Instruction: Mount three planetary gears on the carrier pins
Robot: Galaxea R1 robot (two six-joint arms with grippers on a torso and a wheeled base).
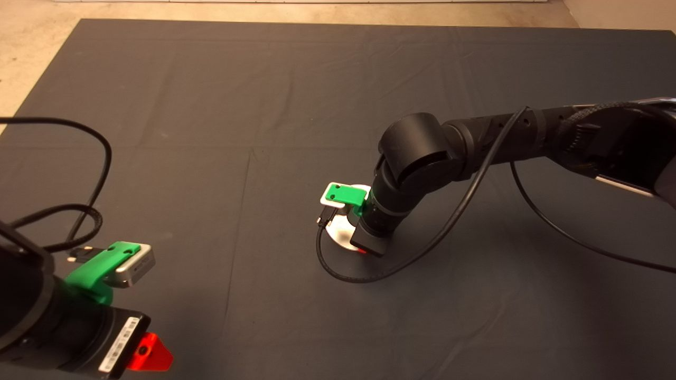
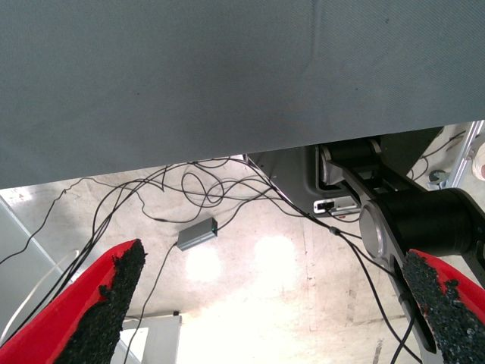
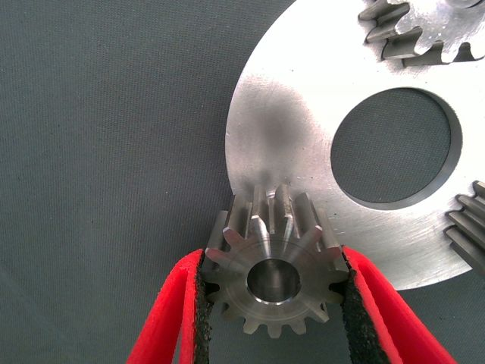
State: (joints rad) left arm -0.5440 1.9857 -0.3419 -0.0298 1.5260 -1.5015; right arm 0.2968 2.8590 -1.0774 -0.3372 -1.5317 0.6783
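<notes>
In the right wrist view a planetary gear [image 3: 273, 269] sits at the edge of the flat silver disc [image 3: 303, 98], with my right gripper [image 3: 273, 262] shut on it, one pad on each side. The gear's central hole is dark and empty. Two more planetary gears [image 3: 413, 30] [image 3: 470, 227] rest on the disc around its large central hole, cut off by the picture's edges. From above, the right gripper [image 1: 363, 252] points down onto the disc [image 1: 340, 236] at mid-mat. My left gripper [image 1: 150, 354] is parked at the lower left and stands open [image 2: 273, 303].
A black cable [image 1: 343, 274] loops through the air just in front of the disc, and another cable [image 1: 581, 240] trails from the right arm. The left wrist view looks past the mat's edge [image 2: 227, 155] to a floor with cables and a small grey box [image 2: 197, 235].
</notes>
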